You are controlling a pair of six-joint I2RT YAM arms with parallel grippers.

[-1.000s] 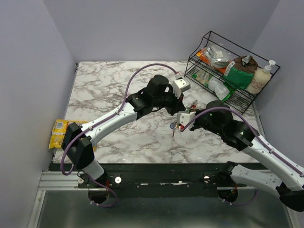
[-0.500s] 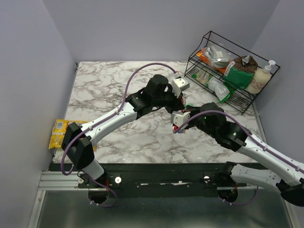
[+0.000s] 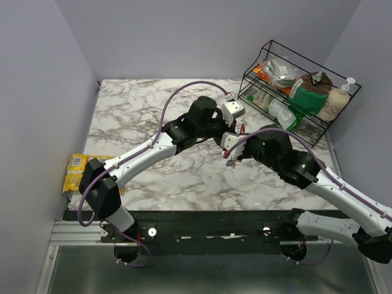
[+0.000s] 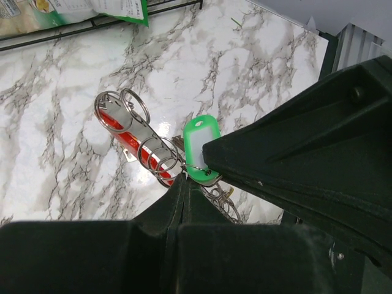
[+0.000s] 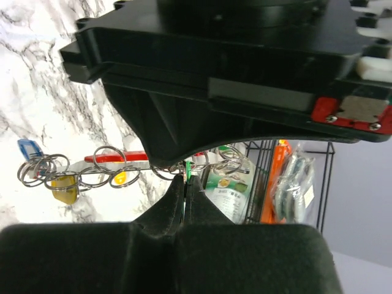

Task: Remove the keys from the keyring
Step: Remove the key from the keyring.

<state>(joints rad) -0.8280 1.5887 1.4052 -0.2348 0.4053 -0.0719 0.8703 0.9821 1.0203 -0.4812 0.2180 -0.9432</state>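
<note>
My L tool [image 4: 184,184] is closed, tips pressed together right at the cluster of split rings on the near end of the keyring [image 4: 122,131]. From its own cam the red-and-grey bar sticks out ahead & to the left of the tips, up off the counter [image 4: 257,67], w/ its shadow below. Which ring sits btwn the pads I can't make out, as my own fingers cover it. My R tool [image 5: 185,184] is closed too, nipping the green key [image 4: 197,146]. Only a sliver of green shows above its tips in the R cam, and in the L cam part of the tag is tucked under the R tool's black body. Of the other keys, the blue key [image 5: 27,149] & yellow key [image 5: 64,188] hang at the far end of the keyring, left of my R tips; the blue one is partly crossed by rings, the yellow one is blurry. Any red tag I can't tell from the red bar. The L arm's housing [image 5: 214,61] fills the upper half of the R view & hides what's beyond it. In the top cam both tools meet nose to nose over mid-counter, and the keys are just coloured specks under them. The wire rack [image 3: 304,130] stands beyond & right of the tools; its packets are blurred in both wrist cams.
</note>
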